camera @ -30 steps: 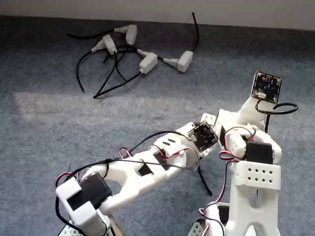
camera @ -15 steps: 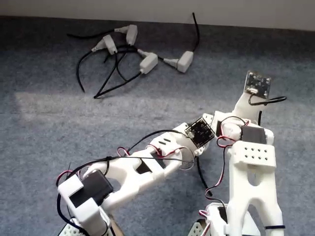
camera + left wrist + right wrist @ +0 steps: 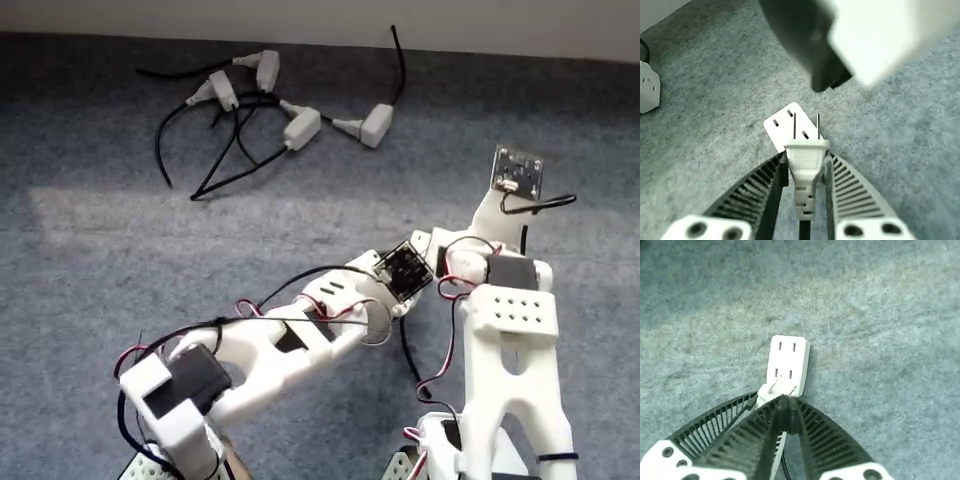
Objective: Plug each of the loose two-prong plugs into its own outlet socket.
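My left gripper (image 3: pixel 805 158) is shut on a white two-prong plug (image 3: pixel 806 161). Its prongs point at a white outlet block (image 3: pixel 782 124) lying flat on the grey carpet, and their tips reach over the block's near sockets. In the right wrist view the same outlet block (image 3: pixel 788 360) lies just past my right gripper (image 3: pixel 786 401), whose fingers are shut together right above the plug's prongs (image 3: pixel 774 385). In the high view the left arm (image 3: pixel 300 345) and right arm (image 3: pixel 510 320) meet at centre right.
Several more white plugs and sockets with black cords lie tangled at the back of the carpet (image 3: pixel 300 125). Another white socket (image 3: pixel 647 92) sits off to the side. The right arm's blurred body (image 3: pixel 865 35) hangs close over the left gripper.
The right gripper has come down a little. The left arm's wrist has shifted slightly left, still holding the plug.
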`<act>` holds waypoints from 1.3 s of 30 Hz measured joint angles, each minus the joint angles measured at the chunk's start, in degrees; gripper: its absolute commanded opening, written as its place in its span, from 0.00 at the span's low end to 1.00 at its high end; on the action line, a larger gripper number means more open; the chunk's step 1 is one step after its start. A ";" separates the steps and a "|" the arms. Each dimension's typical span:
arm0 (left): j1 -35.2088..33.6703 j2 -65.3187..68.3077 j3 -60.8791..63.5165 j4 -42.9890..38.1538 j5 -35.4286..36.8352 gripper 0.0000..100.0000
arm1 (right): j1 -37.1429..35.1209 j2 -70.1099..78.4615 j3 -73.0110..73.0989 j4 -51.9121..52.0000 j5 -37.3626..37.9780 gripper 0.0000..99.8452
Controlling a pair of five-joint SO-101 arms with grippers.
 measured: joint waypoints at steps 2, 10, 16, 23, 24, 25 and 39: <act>-0.79 2.81 -2.11 0.00 -0.09 0.01 | 1.49 -2.02 0.53 0.00 0.00 0.01; -0.97 4.57 -5.80 -0.26 -0.09 0.01 | 3.43 -10.02 1.58 0.00 0.00 0.01; -1.41 -0.88 -2.37 -0.26 0.09 0.01 | 2.90 -10.90 2.73 -0.70 0.00 0.01; -1.14 -1.93 -2.20 -0.26 0.09 0.01 | 4.22 -10.90 2.73 -0.70 0.09 0.01; -1.14 -1.93 -2.20 -0.26 0.09 0.01 | 4.75 -10.90 2.73 -0.70 0.09 0.01; -1.14 -1.93 -2.20 -0.26 0.09 0.01 | 5.10 -10.90 2.73 -0.70 0.09 0.01; -1.14 -1.93 -1.32 -0.26 0.09 0.01 | 6.07 -10.90 10.37 -12.48 0.79 0.01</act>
